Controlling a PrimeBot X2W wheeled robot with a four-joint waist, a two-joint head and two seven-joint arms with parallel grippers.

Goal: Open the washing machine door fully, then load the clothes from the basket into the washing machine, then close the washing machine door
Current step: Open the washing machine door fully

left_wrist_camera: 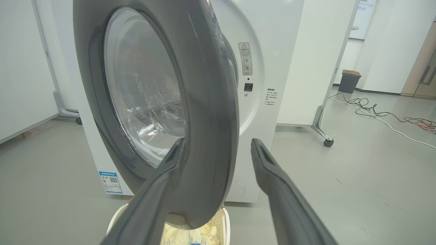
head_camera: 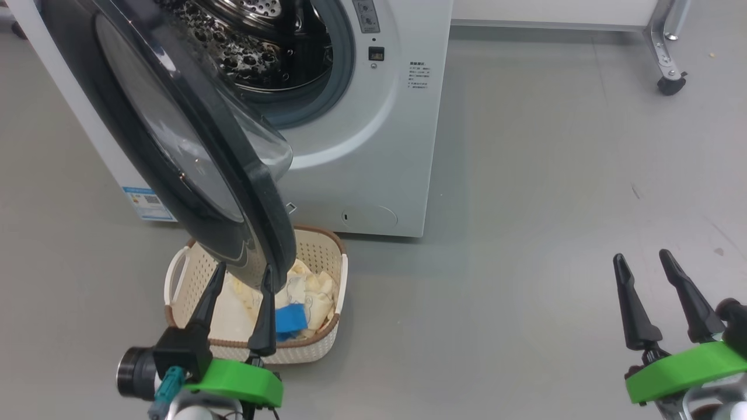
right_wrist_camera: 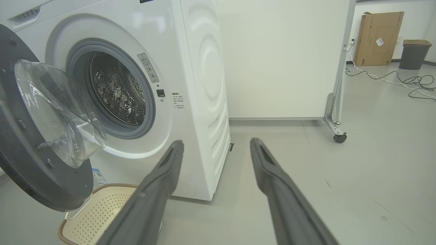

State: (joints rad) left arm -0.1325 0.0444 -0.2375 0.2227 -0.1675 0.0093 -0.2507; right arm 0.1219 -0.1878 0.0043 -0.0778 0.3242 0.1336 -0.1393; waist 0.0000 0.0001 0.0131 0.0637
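The white washing machine [head_camera: 373, 146] stands at the top of the head view, its steel drum [head_camera: 262, 41] exposed. The glossy black washing machine door [head_camera: 175, 134] is swung partway out, its edge towards me and hanging over the basket [head_camera: 318, 254]. The basket sits on the floor with cream clothes [head_camera: 315, 297] inside, one showing a blue patch. My left gripper [head_camera: 244, 271] is open, its fingers flanking the door's lower rim [left_wrist_camera: 218, 112]; I cannot tell whether they touch it. My right gripper [head_camera: 641, 255] is open and empty over bare floor at the right.
A white partition on castor feet [head_camera: 671, 81] stands behind and to the right of the machine. Cables [left_wrist_camera: 374, 112] trail over the grey floor beyond it, near a grey bin [left_wrist_camera: 349, 81] and a cardboard box [right_wrist_camera: 378, 37].
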